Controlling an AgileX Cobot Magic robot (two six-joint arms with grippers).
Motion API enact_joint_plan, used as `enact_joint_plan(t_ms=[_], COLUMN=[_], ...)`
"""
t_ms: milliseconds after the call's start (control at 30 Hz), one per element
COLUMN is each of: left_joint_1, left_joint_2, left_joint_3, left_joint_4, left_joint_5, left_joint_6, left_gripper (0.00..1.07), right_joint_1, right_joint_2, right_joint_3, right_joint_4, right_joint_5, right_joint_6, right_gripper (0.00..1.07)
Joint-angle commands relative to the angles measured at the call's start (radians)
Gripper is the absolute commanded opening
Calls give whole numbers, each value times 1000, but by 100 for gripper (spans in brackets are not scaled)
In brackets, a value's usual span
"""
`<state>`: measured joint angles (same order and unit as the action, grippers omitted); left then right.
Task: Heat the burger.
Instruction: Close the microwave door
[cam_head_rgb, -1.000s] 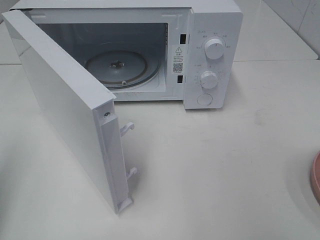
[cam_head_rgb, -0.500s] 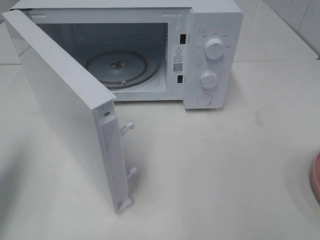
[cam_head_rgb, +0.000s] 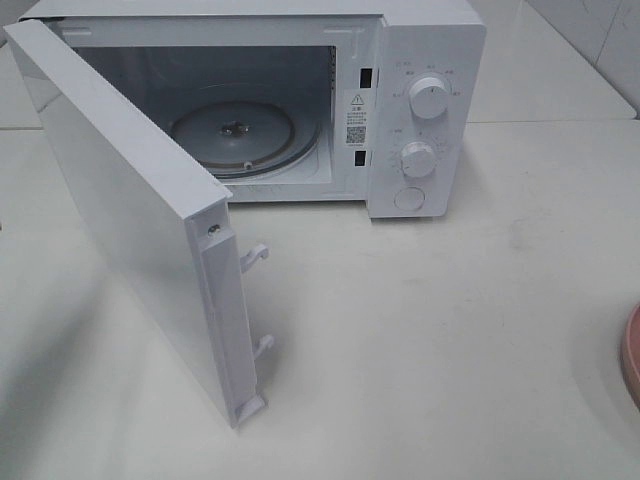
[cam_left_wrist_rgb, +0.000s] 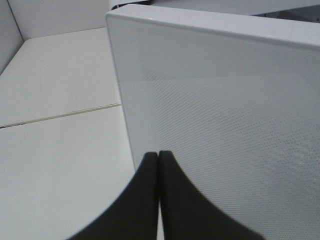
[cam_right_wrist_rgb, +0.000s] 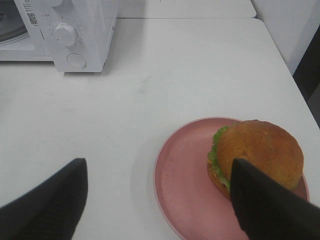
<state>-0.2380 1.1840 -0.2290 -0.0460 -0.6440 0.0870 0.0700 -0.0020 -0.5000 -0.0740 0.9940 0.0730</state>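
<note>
The burger (cam_right_wrist_rgb: 257, 155), with a golden-brown bun and green lettuce frill, sits on a round pink plate (cam_right_wrist_rgb: 182, 185) in the right wrist view. My right gripper (cam_right_wrist_rgb: 157, 192) is open above the plate's near side, one finger (cam_right_wrist_rgb: 265, 200) overlapping the burger's edge. In the exterior high view only the plate's rim (cam_head_rgb: 632, 362) shows at the right edge; the burger and both grippers are out of that view. The white microwave (cam_head_rgb: 425, 60) stands open with an empty glass turntable (cam_head_rgb: 235, 135). My left gripper (cam_left_wrist_rgb: 159, 165) is shut and empty, close to the outer face of the open door (cam_left_wrist_rgb: 225, 125).
The microwave door (cam_head_rgb: 140, 215) swings out far to the front left, with latch hooks (cam_head_rgb: 255, 255) on its free edge. Two dials (cam_head_rgb: 428, 97) and a button are on the right panel. The white tabletop (cam_head_rgb: 430, 330) spreads between the microwave and the plate.
A shadow has grown on the table at the lower left of the door. The plate's rim has slipped slightly further right in view. The microwave and door have not moved.
</note>
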Motion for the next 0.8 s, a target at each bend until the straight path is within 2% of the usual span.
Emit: enact_joint_plan(t_ms=[33, 233, 567, 667, 800], left_joint_1=[-44, -109, -264, -274, -319], left_joint_2=[43, 118, 269, 281, 329], left_joint_3=[3, -11, -96, -105, -168], left_joint_4=[7, 7, -19, -26, -36], left_joint_5=[-61, -110, -164, -168, -170], left_joint_6=[-27, -46, -46, -46, -46], left_gripper=[0, 0, 0, 0, 0], right_joint_1=[-3, -3, -3, -3, -3], right_joint_2=[-31, -31, -31, -31, -31], right_joint_3=[2, 2, 2, 2, 2], right_joint_4=[3, 3, 3, 3, 3], right_joint_5=[4, 4, 4, 4, 4], right_joint_6=[-17, -17, -16, -16, -16], right_gripper=[76, 76, 76, 76, 76])
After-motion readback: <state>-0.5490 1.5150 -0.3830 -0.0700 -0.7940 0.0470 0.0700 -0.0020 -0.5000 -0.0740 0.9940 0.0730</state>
